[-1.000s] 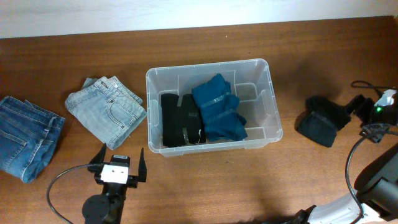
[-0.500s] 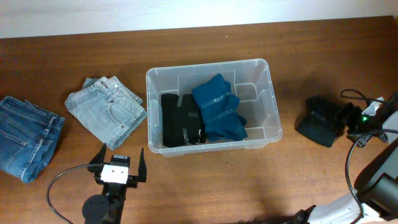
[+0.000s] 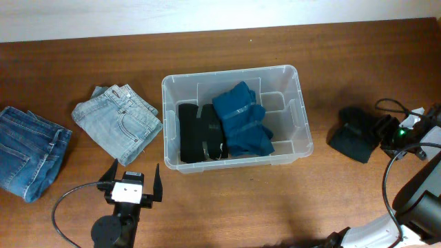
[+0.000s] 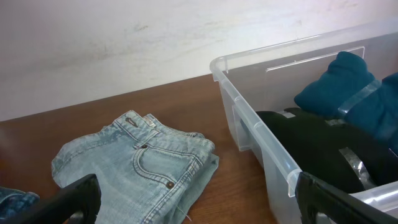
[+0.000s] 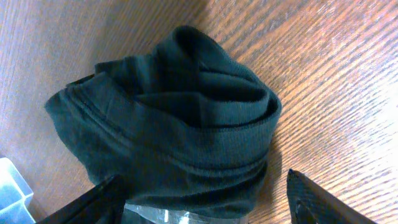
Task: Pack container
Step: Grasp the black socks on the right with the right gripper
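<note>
The container (image 3: pixel 231 74), a clear plastic bin, stands mid-table holding a folded black garment (image 3: pixel 200 134) and a blue one (image 3: pixel 242 120). Its near corner also shows in the left wrist view (image 4: pixel 249 118). To the right of it lies a rolled dark garment (image 3: pixel 350 142) (image 5: pixel 168 118). My right gripper (image 3: pixel 379 131) (image 5: pixel 202 208) straddles that roll's end. One finger (image 5: pixel 93 199) is against the cloth and the other (image 5: pixel 317 199) stands clear of it, so the jaws are open. My left gripper (image 3: pixel 135 171) (image 4: pixel 199 208) hangs wide open near the front edge, empty.
Folded light-blue jeans (image 3: pixel 118 120) (image 4: pixel 137 168) lie left of the bin. Darker blue jeans (image 3: pixel 27 151) sit at the far left edge. The right arm's cable (image 3: pixel 396 172) loops at the right edge, and a pale wall runs behind the table.
My right gripper has slid left onto the end of the dark garment, and its jaws have narrowed somewhat. The left arm, the bin and the jeans have not moved.
</note>
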Controlling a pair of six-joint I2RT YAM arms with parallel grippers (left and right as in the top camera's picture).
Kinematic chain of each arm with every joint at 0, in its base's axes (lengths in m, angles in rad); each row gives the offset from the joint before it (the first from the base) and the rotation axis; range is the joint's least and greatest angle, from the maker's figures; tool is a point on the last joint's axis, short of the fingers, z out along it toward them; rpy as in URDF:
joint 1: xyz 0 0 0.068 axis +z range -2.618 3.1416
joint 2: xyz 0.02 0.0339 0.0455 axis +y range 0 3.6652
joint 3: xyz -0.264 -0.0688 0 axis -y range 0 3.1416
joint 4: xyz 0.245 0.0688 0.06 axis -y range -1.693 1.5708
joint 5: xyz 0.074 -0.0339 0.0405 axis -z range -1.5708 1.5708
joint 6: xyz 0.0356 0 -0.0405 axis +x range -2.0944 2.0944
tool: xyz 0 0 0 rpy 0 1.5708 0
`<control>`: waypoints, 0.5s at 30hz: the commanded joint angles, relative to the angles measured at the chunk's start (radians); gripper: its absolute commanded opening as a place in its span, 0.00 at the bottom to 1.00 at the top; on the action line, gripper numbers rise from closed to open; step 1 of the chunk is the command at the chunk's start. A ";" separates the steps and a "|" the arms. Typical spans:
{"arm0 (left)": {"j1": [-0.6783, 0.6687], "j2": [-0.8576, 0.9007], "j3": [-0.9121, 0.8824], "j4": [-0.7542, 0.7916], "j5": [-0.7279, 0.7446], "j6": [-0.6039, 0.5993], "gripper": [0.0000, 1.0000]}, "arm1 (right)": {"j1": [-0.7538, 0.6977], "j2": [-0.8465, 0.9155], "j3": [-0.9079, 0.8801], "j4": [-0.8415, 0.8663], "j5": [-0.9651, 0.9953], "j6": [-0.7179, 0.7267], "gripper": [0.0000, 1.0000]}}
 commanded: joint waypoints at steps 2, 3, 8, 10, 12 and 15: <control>0.005 -0.006 -0.010 0.003 0.011 0.016 0.99 | 0.004 0.006 -0.015 0.010 -0.013 0.019 0.69; 0.005 -0.006 -0.010 0.003 0.011 0.016 0.99 | 0.004 0.006 -0.015 0.010 -0.012 0.026 0.68; 0.005 -0.006 -0.010 0.003 0.011 0.016 0.99 | 0.004 0.015 -0.015 0.027 -0.009 0.037 0.64; 0.005 -0.006 -0.010 0.003 0.011 0.016 0.99 | 0.004 0.029 -0.015 0.035 -0.009 0.037 0.64; 0.005 -0.006 -0.010 0.003 0.011 0.016 0.99 | 0.004 0.050 -0.015 0.045 -0.009 0.037 0.64; 0.005 -0.006 -0.010 0.003 0.011 0.016 0.99 | 0.004 0.089 -0.015 0.059 -0.014 0.037 0.57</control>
